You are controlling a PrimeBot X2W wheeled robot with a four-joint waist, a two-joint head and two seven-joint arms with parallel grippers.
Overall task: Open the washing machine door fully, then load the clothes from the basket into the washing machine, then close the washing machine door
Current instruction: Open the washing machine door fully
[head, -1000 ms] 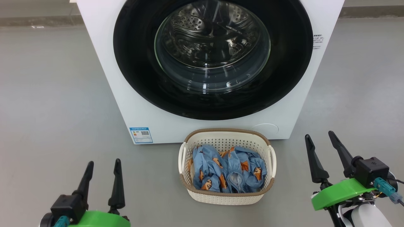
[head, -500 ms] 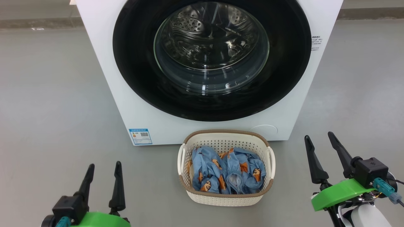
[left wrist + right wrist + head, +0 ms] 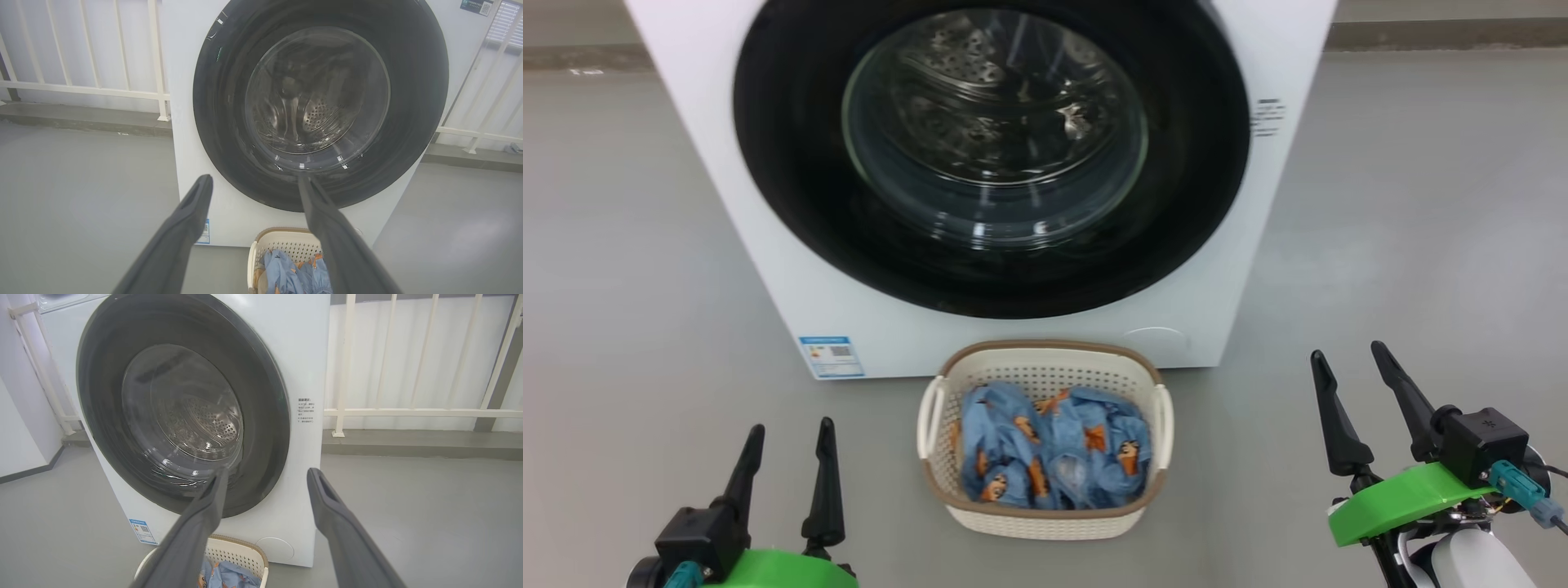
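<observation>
Grey smooth floor [image 3: 645, 286] runs back to a white railing [image 3: 81, 87], and on it stands the big white boxy front-loading washing machine [image 3: 768, 269]. Its large round door [image 3: 792, 204], with a glossy black rim and a clear glass bowl, lies shut, so I judge the opening step not yet begun. My left gripper [image 3: 792, 425] and right gripper [image 3: 1346, 350] hang low, fingers spread, empty. Next I must reach the door's rim and swing it wide; I cannot tell which edge has the catch. Just before the machine sits the small cream perforated plastic basket [image 3: 1045, 523] with a brown braided rim, holding the light blue cartoon-printed clothes [image 3: 1054, 449]. Through the glass the steel drum [image 3: 980, 106] looks empty.
</observation>
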